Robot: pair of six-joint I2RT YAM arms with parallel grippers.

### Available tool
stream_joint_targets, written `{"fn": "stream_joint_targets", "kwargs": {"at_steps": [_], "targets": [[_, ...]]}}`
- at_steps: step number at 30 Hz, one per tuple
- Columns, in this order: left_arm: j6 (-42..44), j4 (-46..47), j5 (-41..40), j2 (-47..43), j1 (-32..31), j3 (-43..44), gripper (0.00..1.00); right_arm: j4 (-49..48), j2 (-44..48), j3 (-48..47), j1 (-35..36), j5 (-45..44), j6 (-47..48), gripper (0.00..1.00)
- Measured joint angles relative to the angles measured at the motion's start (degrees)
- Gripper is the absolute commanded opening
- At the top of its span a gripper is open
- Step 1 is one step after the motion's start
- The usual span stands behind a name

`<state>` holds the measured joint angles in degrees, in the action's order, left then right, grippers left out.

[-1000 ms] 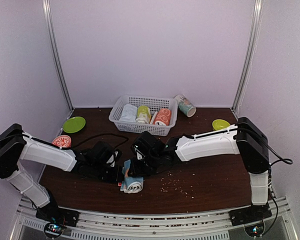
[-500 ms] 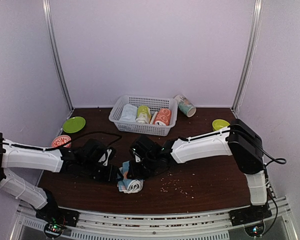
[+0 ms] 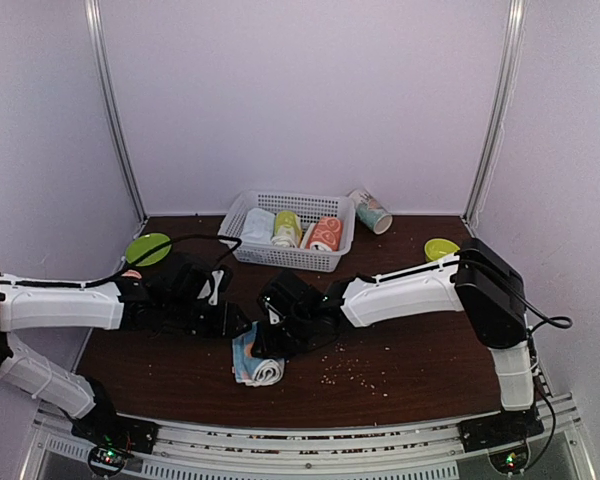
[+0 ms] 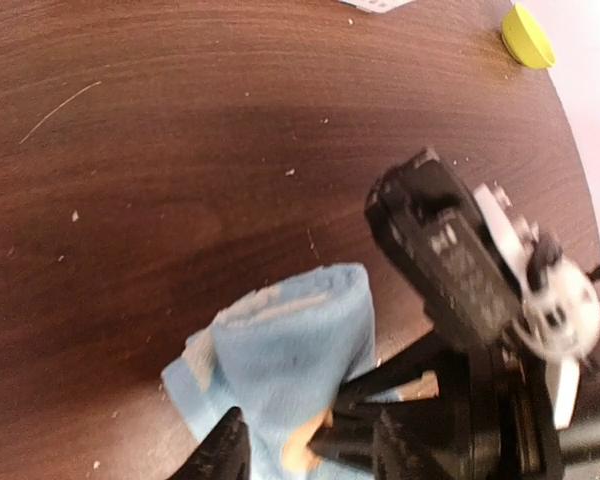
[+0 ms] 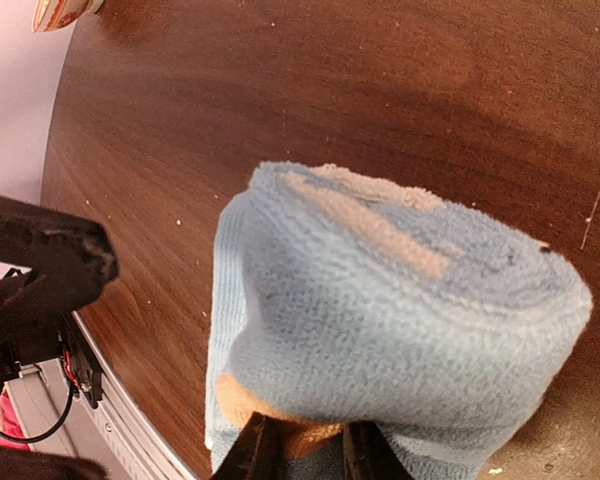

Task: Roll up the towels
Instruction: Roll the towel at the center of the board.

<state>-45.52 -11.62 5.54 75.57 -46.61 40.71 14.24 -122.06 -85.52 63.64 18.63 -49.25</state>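
You're partway through. The light blue spotted cloth towel is lying low centre of the top view on the dark wooden worktop, bunched into a loose fat roll that isn't tidy yet. The peach-orange printed cloth towel is sitting in the white plastic mesh basket, upper centre, and looks rolled already.

Your right tool is clamping an edge of the blue towel between its fingers. Your left tool is hanging just upper left of the towel, holding nothing. It's partly open.

Versus a second ago, the left tool is backing off from the towel it was touching, and the towel is sitting in about the same place. The right tool is barely moving.

Still to do, I'd say: tighten this roll.
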Motion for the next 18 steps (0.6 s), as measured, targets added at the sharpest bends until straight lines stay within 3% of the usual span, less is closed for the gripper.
{"fn": "stream_joint_targets", "kwargs": {"at_steps": [12,18], "targets": [[0.0,6.5,3.5,11.6,1.9,4.5,0.23,-2.1,0.0,0.7,0.0,0.0,0.2,0.26],[-0.4,9.1,4.9,16.3,2.2,4.7,0.02,-2.1,0.0,0.7,0.0,0.0,1.2,0.29]]}}
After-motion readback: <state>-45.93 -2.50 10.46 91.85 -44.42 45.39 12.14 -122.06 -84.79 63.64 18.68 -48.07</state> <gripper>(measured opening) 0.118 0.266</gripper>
